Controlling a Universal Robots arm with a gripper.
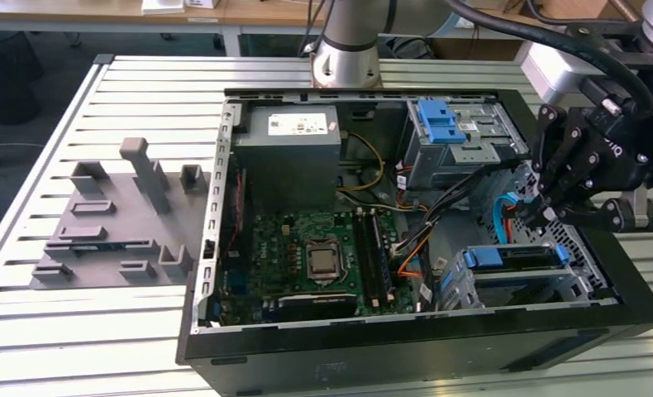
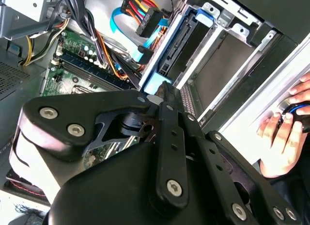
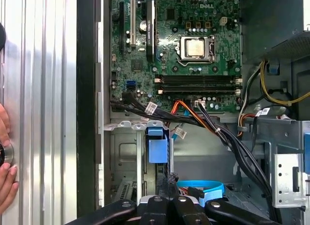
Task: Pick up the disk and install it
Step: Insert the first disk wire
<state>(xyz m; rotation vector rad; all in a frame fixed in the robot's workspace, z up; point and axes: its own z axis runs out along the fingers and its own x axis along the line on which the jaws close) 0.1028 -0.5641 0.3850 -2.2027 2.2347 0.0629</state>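
The disk (image 1: 511, 257) sits on edge in the drive bay at the near corner of the open computer case (image 1: 415, 351), on the exterior view's right. Its blue side rails show in both wrist views: the disk (image 2: 180, 44) stands slotted between metal bay walls, and the disk (image 3: 158, 148) is seen end-on by its blue tab. My gripper (image 1: 531, 217) hangs just above that bay. Its fingers are pressed together with nothing between them, and the gripper (image 2: 164, 88) tip is right by the blue rail end. The gripper (image 3: 169, 185) points down at the disk's tab.
The green motherboard (image 1: 310, 256), a grey power-supply box (image 1: 293, 136) and a blue-latched drive cage (image 1: 459, 132) fill the case. Bundled cables (image 3: 227, 137) and a blue ribbon cable (image 3: 206, 188) run close to the bay. A grey fixture (image 1: 117, 223) stands on the slatted table. A person's hand (image 2: 283, 133) rests beside the case.
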